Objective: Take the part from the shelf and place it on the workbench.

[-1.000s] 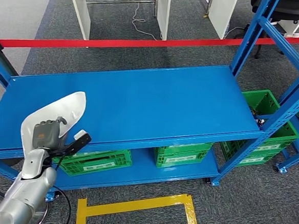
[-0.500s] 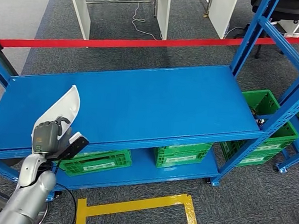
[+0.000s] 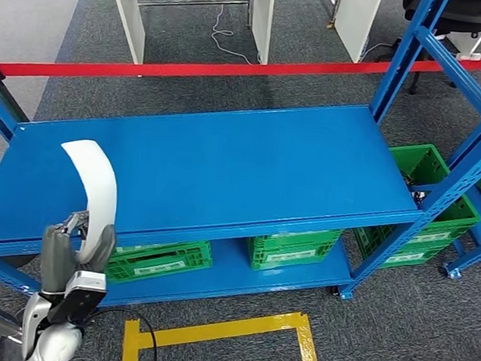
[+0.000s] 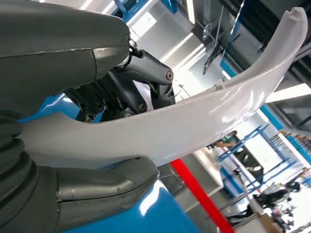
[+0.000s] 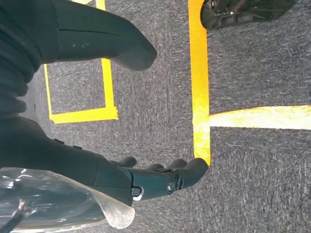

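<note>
The left robot hand (image 3: 74, 247), at about 8 o'clock in the head view, grips a curved white part (image 3: 95, 188) by its lower end, fingers and thumb pressed on either side of it; the part stands upright and arches toward 11 o'clock, above the front edge of the blue shelf (image 3: 227, 163) near the shelf's left end. In the left wrist view the same white part (image 4: 190, 121) runs as a long glossy strip between the thick grey thumb and the darker fingers (image 4: 146, 68). The right robot hand (image 5: 139, 182) hangs over grey carpet (image 5: 165, 77) marked with yellow tape lines (image 5: 199, 73), its fingers apart and gently curled, holding nothing. Green crates (image 3: 157, 261) sit on the lower tier under the shelf, with another green crate (image 3: 435, 202) at 3 o'clock behind a blue upright. A red tape barrier (image 3: 171, 68) crosses the floor at 12 o'clock, beyond the shelf, and a yellow taped rectangle (image 3: 215, 332) lies on the carpet at 6 o'clock
</note>
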{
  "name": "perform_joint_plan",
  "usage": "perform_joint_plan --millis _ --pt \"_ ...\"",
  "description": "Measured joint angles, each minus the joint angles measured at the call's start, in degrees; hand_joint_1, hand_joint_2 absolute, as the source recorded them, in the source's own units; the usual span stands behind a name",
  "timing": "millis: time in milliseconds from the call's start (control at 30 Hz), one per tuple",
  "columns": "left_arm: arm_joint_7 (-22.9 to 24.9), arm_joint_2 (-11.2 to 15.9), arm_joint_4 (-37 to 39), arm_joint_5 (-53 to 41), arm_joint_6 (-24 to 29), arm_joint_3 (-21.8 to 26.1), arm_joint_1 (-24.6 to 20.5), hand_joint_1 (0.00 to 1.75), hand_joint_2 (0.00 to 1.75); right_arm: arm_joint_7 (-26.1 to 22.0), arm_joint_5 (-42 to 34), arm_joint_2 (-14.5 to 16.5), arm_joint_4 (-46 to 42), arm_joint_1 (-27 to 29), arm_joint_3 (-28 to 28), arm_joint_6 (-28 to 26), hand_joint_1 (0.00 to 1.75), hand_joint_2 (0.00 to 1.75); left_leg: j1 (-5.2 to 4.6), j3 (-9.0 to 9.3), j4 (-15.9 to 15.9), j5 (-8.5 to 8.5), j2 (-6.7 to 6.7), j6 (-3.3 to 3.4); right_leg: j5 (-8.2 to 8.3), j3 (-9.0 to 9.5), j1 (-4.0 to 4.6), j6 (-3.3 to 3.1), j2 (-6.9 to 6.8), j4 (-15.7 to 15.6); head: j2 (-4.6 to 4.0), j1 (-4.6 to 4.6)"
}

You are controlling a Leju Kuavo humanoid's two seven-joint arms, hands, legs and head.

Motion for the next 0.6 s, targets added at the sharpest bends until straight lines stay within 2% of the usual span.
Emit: perform_joint_plan --millis 200,300,367,433,467,500,533,600 --pt "-3.1 -0.3 -6.6 5.9 2.3 0.2 6.6 1.75 1.75 -3.4 0.3 0.6 0.0 0.1 -0.3 -0.7 0.0 1.75 -0.23 -0.25 0.5 -0.14 0.0 0.5 0.25 0.0 -0.26 0.68 0.01 0.0 0.0 -0.01" --pt "-4.6 -0.6 -9.4 8.6 2.7 0.7 9.7 1.75 1.75 -5.4 0.0 0.8 0.0 0.1 -0.9 -0.8 0.0 1.75 -0.03 -0.11 -0.4 0.97 0.12 1.45 0.32 -0.13 -0.26 1.52 0.02 -0.3 0.0 0.02" --pt "-5.1 -0.8 -10.7 9.3 2.6 1.1 11.1 1.75 1.75 -5.8 0.0 0.8 0.0 0.1 -1.3 -0.5 0.0 1.75 0.36 -0.05 -1.6 2.01 0.31 2.15 -1.87 -1.58 -0.18 1.94 0.03 2.3 0.0 0.26" --pt "-5.3 -1.0 -11.2 9.6 2.4 1.5 12.1 1.75 1.75 -5.9 0.0 0.8 0.0 0.1 -1.5 -0.2 0.0 1.75 0.4 -0.44 -1.6 2.27 0.42 2.38 -5.4 -4.63 -0.25 2.21 0.03 9.2 0.0 0.45" --pt "-5.4 -1.1 -11.3 9.8 2.2 1.6 12.5 1.75 1.75 -5.9 0.0 0.8 0.0 0.1 -1.6 0.0 0.0 1.75 0.4 -0.65 -1.4 2.27 0.46 2.37 -6.49 -6.06 -0.29 2.36 0.02 12.5 0.0 0.45" --pt "-5.5 -1.1 -11.4 10.0 2.0 1.8 12.9 1.75 1.75 -5.7 0.0 0.8 0.0 0.1 -1.7 0.4 0.0 1.75 0.43 -0.8 -1.3 2.25 0.5 2.35 -6.56 -6.77 -0.34 2.51 0.01 14.4 0.0 0.44" --pt "-5.6 -1.2 -11.4 10.4 1.8 1.9 13.2 1.75 1.75 -5.6 0.0 0.8 0.0 0.1 -1.8 0.9 0.0 1.75 0.49 -0.89 -1.1 2.19 0.51 2.25 -5.51 -6.45 -0.43 2.66 -0.02 14.0 0.0 0.45" --pt "-6.2 -1.4 -11.4 11.5 1.3 2.2 13.7 1.75 1.75 -5.5 -0.2 0.8 0.0 0.1 -2.0 2.2 0.0 1.75 0.69 -0.98 -0.5 1.83 0.5 1.72 -1.87 -3.18 -0.68 2.96 -0.13 7.9 0.0 0.45"
